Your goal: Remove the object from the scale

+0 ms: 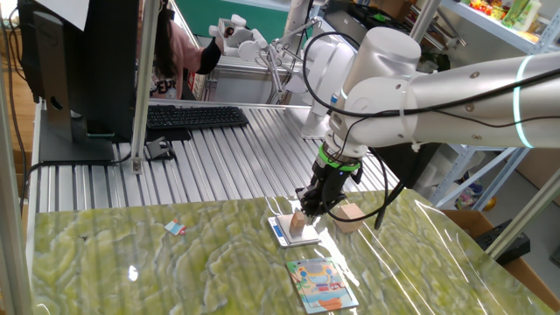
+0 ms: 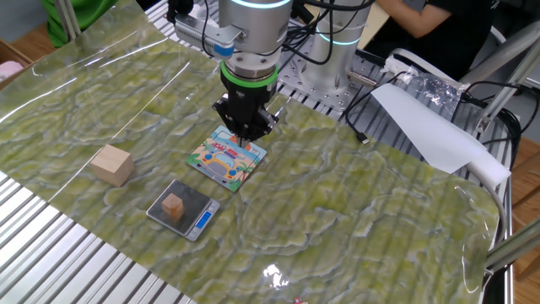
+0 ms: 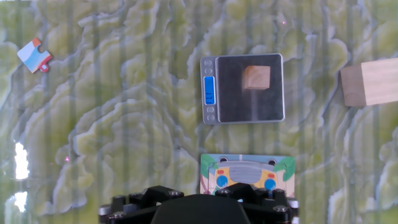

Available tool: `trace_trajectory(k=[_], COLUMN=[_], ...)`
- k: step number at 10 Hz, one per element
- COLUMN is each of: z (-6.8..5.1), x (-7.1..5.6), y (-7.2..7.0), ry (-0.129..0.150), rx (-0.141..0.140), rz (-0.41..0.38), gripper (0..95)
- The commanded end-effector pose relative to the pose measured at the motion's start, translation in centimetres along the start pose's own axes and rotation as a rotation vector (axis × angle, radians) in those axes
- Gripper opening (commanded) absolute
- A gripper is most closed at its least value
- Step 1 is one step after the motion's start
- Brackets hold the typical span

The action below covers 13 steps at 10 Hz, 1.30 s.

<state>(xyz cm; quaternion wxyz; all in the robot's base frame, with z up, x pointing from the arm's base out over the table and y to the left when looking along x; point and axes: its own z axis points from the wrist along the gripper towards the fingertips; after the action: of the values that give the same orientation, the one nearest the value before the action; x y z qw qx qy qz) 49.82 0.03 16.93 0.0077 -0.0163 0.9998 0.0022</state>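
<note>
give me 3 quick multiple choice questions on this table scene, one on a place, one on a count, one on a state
1. Where is the small wooden cube?
A. on the scale
B. on the illustrated card
C. in the gripper

2. How many wooden blocks are in the other fixed view?
A. one
B. two
C. four

3. The gripper is:
A. gripping the cube
B. holding nothing
C. pressing the larger block

Answers: 1 A, the cube sits on the plate. 2 B, cube plus larger block. 3 B, the cube lies untouched on the scale.
</note>
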Motion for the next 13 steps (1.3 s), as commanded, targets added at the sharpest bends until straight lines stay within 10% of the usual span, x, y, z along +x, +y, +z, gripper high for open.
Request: trace_trajectory(k=[1, 4, 5, 13], z=[0.0, -0.1, -0.2, -0.9], x=[0.0, -0.2, -0.3, -1.8], y=[0.0, -0.1, -0.1, -0.6], ry=[-0.004, -0.019, -0.019, -0.016], rx=[-0.001, -0.003, -0.002, 0.002], rz=[0.0, 0.009, 0.011, 0.051], gripper=[0.0, 0.0, 19.0, 19.0])
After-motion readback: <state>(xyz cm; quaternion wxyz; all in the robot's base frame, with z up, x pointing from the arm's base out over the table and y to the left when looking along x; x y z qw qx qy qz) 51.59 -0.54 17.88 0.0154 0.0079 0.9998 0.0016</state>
